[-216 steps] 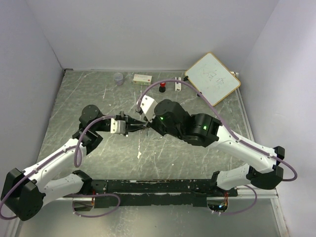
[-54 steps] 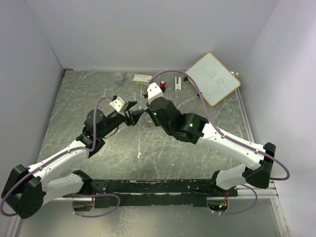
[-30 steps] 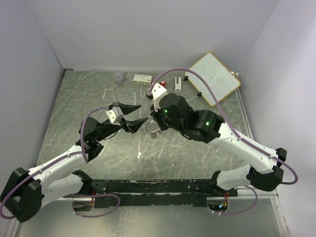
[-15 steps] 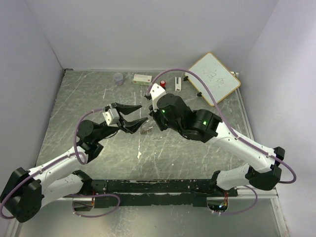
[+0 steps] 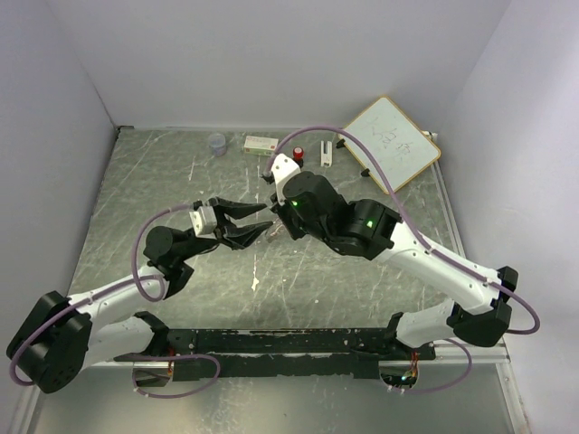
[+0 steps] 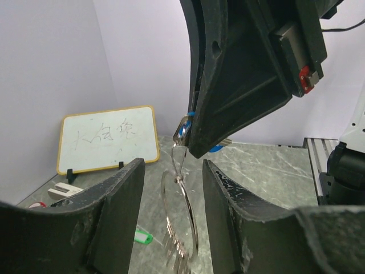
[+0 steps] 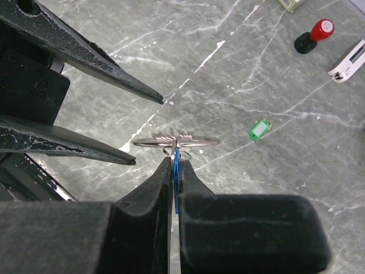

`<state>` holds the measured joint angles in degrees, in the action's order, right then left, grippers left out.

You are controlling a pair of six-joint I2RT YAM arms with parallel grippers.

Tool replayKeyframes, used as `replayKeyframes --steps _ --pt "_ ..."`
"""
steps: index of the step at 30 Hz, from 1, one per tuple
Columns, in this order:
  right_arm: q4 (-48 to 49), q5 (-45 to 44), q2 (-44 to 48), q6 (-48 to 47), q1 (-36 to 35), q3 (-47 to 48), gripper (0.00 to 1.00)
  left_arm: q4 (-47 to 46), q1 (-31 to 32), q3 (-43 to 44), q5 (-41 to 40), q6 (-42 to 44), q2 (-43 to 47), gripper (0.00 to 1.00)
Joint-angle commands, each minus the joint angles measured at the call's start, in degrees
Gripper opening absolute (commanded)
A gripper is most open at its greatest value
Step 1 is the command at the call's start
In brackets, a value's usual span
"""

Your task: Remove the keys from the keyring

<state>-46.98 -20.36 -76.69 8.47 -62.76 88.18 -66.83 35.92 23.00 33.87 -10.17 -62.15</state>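
Observation:
My right gripper (image 7: 175,161) is shut on the blue key (image 7: 176,171), held on edge between its fingertips above the table. The silver keyring (image 7: 177,141) hangs from that key by a small link ring. My left gripper (image 6: 174,171) is open, one finger on each side of the keyring (image 6: 188,217) and neither touching it. The green key (image 7: 259,129) lies loose on the table, off the ring; it also shows in the left wrist view (image 6: 142,236). In the top view the two grippers meet at mid-table, left gripper (image 5: 258,220) facing the right wrist (image 5: 303,203).
A whiteboard (image 5: 391,143) leans at the back right. A red-and-black knob (image 5: 298,155), a white block (image 5: 325,155), a small white box (image 5: 261,143) and a clear cup (image 5: 217,143) stand along the back edge. Walls close in the left, right and back sides.
My left gripper has opened and moved in around the keyring. My right gripper has kept hold of the blue key and shifted slightly left and down toward the left gripper.

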Motion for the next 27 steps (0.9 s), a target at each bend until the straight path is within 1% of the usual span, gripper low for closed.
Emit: replayKeyframes --steps 1,12,20,27 --pt "1.8 -0.2 -0.5 -0.8 -0.3 1.8 0.00 -6.4 0.4 0.3 0.1 -2.4 -1.8 0.55" --pt "2.0 -0.8 -1.0 -1.4 -0.4 2.8 0.00 -7.5 1.7 0.8 -3.2 -2.1 -5.4 0.52" --pt "2.6 -0.7 -0.7 -1.3 -0.4 2.4 0.00 -2.7 5.9 2.3 -8.9 2.9 -5.6 0.50" --pt "2.6 -0.1 -0.4 -1.0 -0.4 2.2 0.00 -2.3 8.1 2.7 -15.5 5.2 -6.2 0.46"
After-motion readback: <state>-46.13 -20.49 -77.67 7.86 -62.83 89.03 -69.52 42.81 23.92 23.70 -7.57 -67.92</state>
